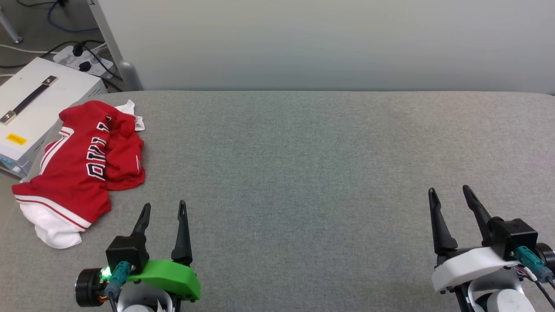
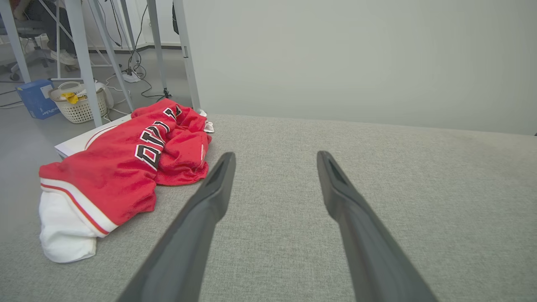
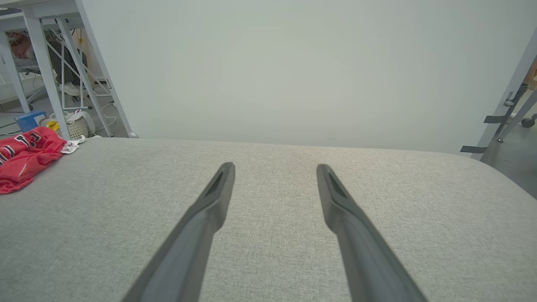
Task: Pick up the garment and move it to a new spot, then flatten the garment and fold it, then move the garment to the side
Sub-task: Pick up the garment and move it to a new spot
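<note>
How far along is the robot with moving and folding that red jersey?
Nothing looks done yet: the garment lies crumpled at the left edge of the grey surface. Nothing is in hand; the left gripper and right gripper are both open, empty, apart from it. Picking up, moving, flattening, folding and setting aside all remain.

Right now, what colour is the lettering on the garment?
Black with white edges, on the red garment; the left wrist view shows it best.
</note>
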